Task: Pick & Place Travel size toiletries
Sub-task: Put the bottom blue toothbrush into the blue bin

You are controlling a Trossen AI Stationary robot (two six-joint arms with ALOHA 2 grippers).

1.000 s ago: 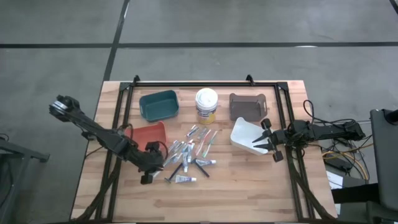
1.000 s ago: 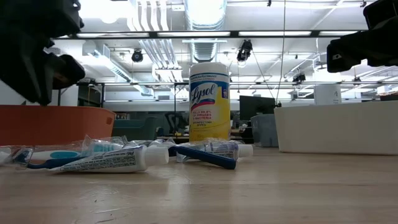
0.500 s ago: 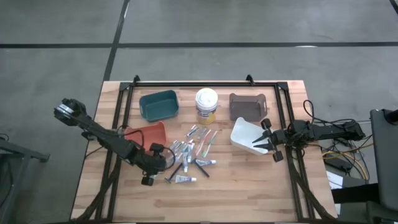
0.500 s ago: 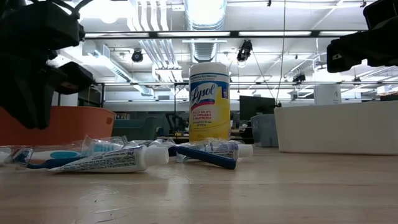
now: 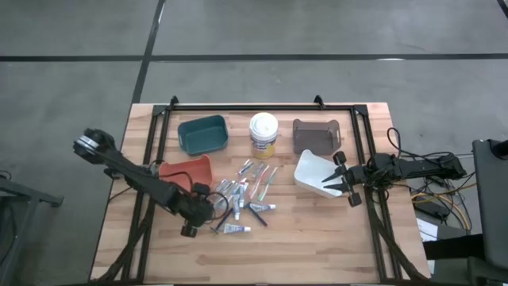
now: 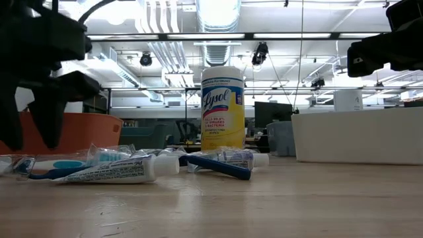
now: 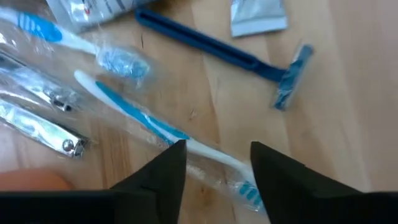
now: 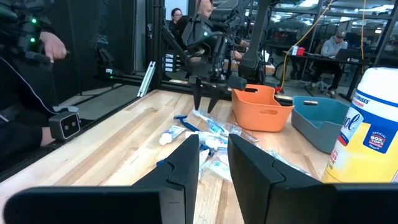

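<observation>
The jaws of the left gripper (image 5: 208, 208) are spread apart and hold nothing; in the left wrist view the two matte black fingers (image 7: 166, 167) are seen on either side of a slim white toothbrush with blue bristles (image 7: 163, 127), sealed in crinkled clear film and lying flat on the worktop. A dark blue plastic razor (image 7: 224, 55) with a pale blue head lies beside it, and two shiny metal nail clippers in clear wrap (image 7: 43, 115) are seen on the other side.

The travel size toiletries (image 5: 244, 197) are scattered loosely at the middle of the pale, grained wooden worktop (image 5: 302, 246), just right of the left gripper: small white squeeze tubes (image 6: 109, 170), thin wrapped brushes and razors, partly overlapping. Left of the heap and beside the left arm an orange plastic bin with rounded corners (image 5: 186, 172) is set. Farther back stand a teal rectangular bin (image 5: 203, 133), a white cylindrical tub with a yellow label (image 5: 263, 132) and a brown bin (image 5: 316, 135).

The jaws of the right gripper (image 5: 330, 182) are narrowly parted and empty, at the right of the worktop, above a smooth white bin (image 5: 314, 174).
</observation>
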